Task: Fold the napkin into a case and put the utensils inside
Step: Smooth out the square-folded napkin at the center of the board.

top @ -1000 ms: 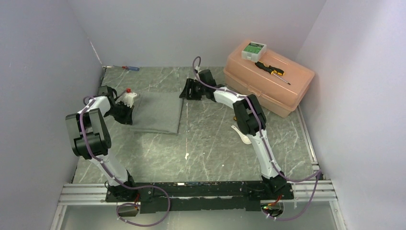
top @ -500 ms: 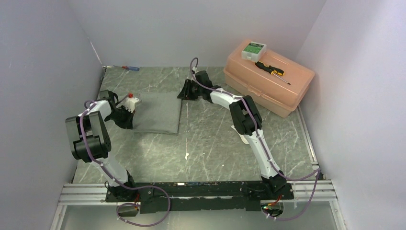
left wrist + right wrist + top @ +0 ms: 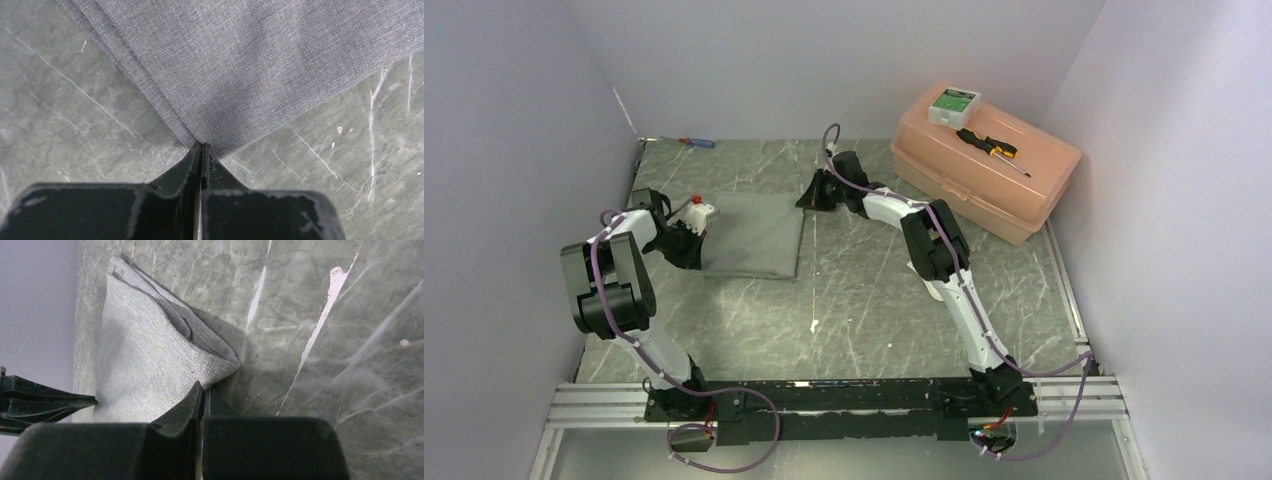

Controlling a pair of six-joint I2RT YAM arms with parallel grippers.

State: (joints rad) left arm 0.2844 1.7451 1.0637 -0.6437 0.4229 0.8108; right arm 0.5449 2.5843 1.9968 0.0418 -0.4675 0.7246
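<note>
My left gripper (image 3: 201, 148) and right gripper (image 3: 203, 390) each pinch an opposite corner of the grey napkin (image 3: 759, 235), which lies folded on the marble table (image 3: 874, 300). The cloth looks soft, light and limp, so I judge the corners the best hold, though the layers may slip.

napkin (image 3: 260, 65): grey woven cloth, matt; table (image 3: 60, 110): smooth marble-look, slight sheen; box (image 3: 1024, 195): translucent peach plastic
</note>
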